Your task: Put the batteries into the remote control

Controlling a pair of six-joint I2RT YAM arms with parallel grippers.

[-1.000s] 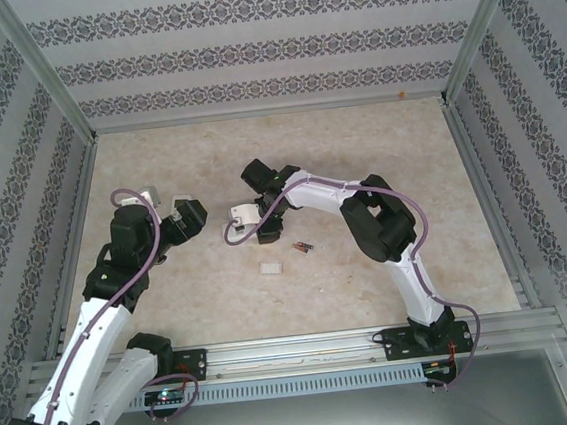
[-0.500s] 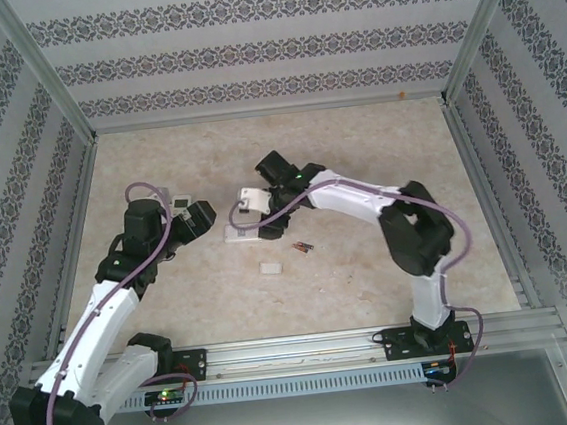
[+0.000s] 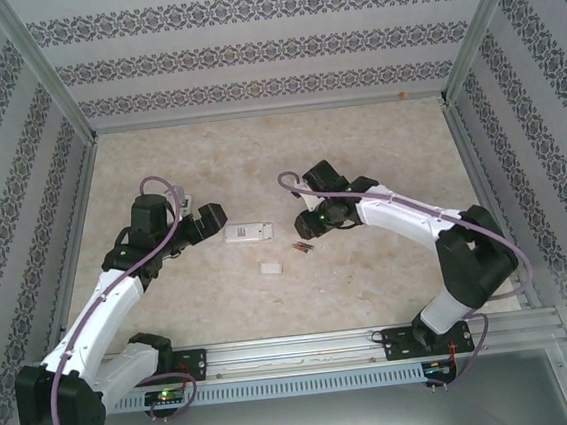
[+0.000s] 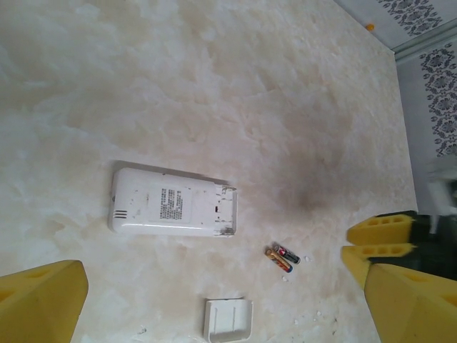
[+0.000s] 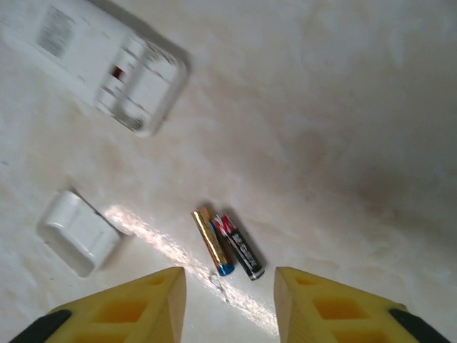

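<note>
The white remote control (image 3: 248, 233) lies back side up on the table, its battery bay uncovered at the end towards the batteries (image 4: 171, 209) (image 5: 107, 68). Two batteries (image 3: 303, 247) lie side by side, one gold, one black and red (image 5: 227, 243) (image 4: 283, 256). My right gripper (image 5: 230, 286) hovers just over them, open, with nothing between its yellow fingers (image 5: 136, 307). My left gripper (image 3: 209, 220) is wide open beside the remote's left end, apart from it (image 4: 225, 282).
A small white battery cover (image 3: 271, 268) lies loose on the table near the remote and the batteries (image 4: 227, 319) (image 5: 77, 232). Patterned walls (image 3: 268, 48) with metal posts close in the marbled table on three sides.
My right gripper has pulled away from the remote, swung right to above the batteries, and narrowed its jaws. The remote now lies flat. My left gripper has moved right, closer to the remote.
</note>
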